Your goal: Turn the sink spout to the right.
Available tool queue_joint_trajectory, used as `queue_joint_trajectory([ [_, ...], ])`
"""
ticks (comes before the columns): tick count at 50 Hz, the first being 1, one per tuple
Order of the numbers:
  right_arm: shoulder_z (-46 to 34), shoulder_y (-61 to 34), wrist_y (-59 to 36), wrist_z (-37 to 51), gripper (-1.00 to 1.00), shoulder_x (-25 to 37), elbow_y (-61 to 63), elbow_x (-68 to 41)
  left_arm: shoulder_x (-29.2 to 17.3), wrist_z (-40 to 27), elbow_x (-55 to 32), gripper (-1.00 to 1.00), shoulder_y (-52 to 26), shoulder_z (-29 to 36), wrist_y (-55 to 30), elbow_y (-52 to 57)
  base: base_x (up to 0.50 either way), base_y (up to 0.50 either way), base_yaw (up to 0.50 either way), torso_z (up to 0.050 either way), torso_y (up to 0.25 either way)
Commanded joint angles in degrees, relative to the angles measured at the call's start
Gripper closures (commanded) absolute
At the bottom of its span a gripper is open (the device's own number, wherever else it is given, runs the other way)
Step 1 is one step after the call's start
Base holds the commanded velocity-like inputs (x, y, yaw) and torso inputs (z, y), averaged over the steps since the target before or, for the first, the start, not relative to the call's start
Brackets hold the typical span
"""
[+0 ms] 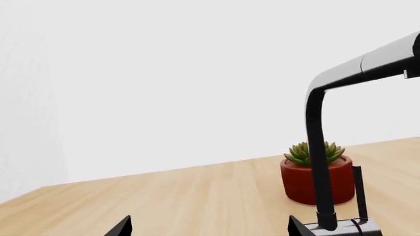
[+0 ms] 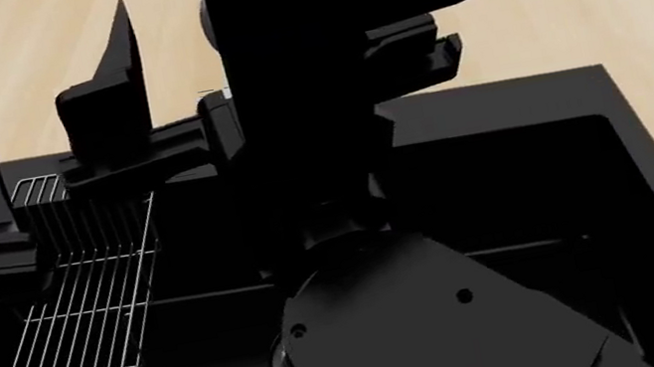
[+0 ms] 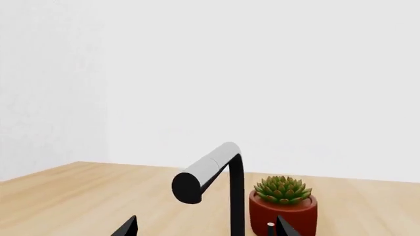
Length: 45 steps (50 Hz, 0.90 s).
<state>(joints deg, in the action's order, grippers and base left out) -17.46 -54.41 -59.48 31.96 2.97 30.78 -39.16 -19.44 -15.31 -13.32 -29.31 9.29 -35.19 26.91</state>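
The sink spout (image 1: 317,147) is a thin black tube rising from a grey faucet body (image 1: 345,227); its upper arm bends away at the top. My left gripper (image 1: 210,231) is open and empty, with the faucet body just beside one fingertip. In the right wrist view the spout (image 3: 236,201) stands between the open fingertips of my right gripper (image 3: 206,231), nearer one of them, and its outlet end (image 3: 187,187) points toward the camera. The black sink (image 2: 651,187) shows in the head view, where a large black arm (image 2: 359,137) hides the spout.
A succulent in a red pot (image 1: 315,179) stands on the wooden counter (image 1: 164,196) just behind the spout, also in the right wrist view (image 3: 284,204). A short black lever rod (image 1: 358,191) rises beside the faucet body. A silver wire rack (image 2: 70,330) lies in the sink's left part.
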Motion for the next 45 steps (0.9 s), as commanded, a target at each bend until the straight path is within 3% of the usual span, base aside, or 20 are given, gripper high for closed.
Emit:
queue_joint_trajectory([
  [1, -1.6, -2.1, 3.3, -0.6, -1.0, 0.2, -3.6, 0.3, -0.1, 0.0, -0.5, -1.0, 0.1, -0.1, 0.2, 0.0, 0.0, 0.0, 0.0, 0.0, 0.0],
  [24, -4.7, -1.8, 10.5, -2.9, -1.0, 1.1, -10.8, 1.5, -0.4, -0.5, -0.7, -1.0, 0.1, 0.1, -0.4, 0.5, 0.0, 0.0, 0.0, 0.0, 0.0],
  [45, -7.5, -7.7, 19.3, -8.3, -1.0, -0.2, -26.0, 4.0, -0.6, -0.7, -1.0, -1.0, 0.1, 0.2, -0.2, 0.4, 0.0, 0.0, 0.0, 0.0, 0.0],
])
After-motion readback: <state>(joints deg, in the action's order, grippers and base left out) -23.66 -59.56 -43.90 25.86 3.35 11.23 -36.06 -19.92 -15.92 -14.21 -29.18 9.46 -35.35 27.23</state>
